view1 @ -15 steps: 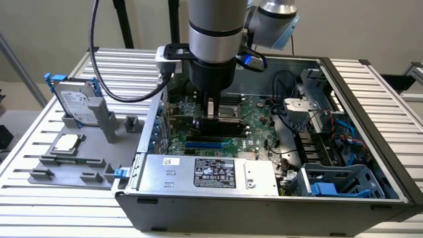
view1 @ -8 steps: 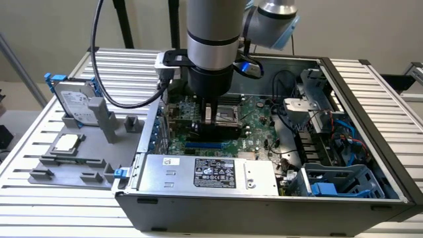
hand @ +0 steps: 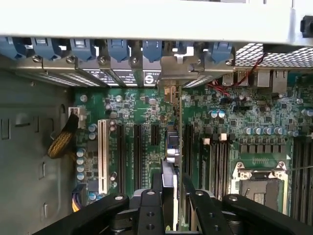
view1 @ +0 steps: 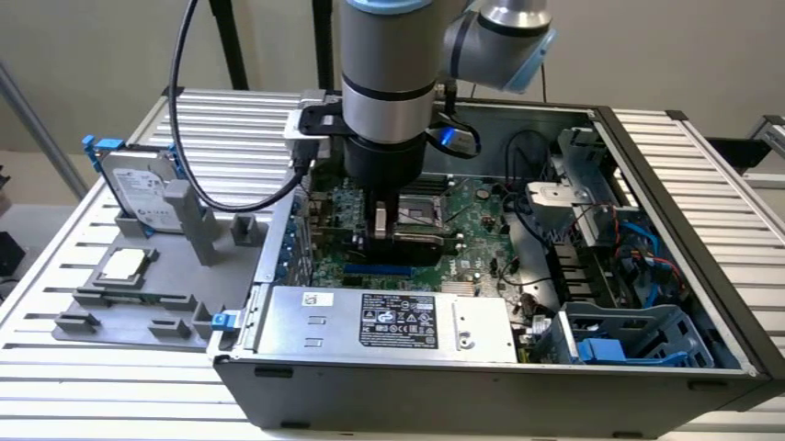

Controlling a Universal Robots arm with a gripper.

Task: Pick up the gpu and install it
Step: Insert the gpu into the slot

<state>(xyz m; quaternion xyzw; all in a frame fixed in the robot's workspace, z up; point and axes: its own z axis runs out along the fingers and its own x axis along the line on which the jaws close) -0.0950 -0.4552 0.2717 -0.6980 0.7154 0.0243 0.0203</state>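
From my station I judge the gpu (hand: 170,147) to be past pickup and well into the install. It stands on edge inside the case (view1: 687,184), held upright over the motherboard (view1: 472,207). In the exterior view it is the dark slab (view1: 411,241) just under the arm, about centre of the board.

In the wrist view I am looking down its thin top edge. It runs straight along one of the black slots (hand: 138,147), and its bracket (hand: 172,73) sits up against the row of rear openings under the blue latches (hand: 117,49). That alignment looks right to me.

The gripper (hand: 170,198) is clamped on the card. Its fingers (hand: 151,210) press against the card's two faces with no gap showing, so it is closed down to the card's thickness. In the exterior view the gripper (view1: 395,230) hangs low in the case, close to the board.

The bottom edge of the card is hidden behind the fingers, so I cannot tell whether the connector is fully home in the slot. I count seating as unconfirmed, and the release is not yet done.

The CPU socket (hand: 259,183) lies just beside the card's slot. In the exterior view the power supply (view1: 381,317) sits at six o'clock from the card. Outside the case, at nine o'clock, is the grey tray (view1: 135,317), which carries the hard drive (view1: 138,193) and the CPU chip (view1: 123,265).
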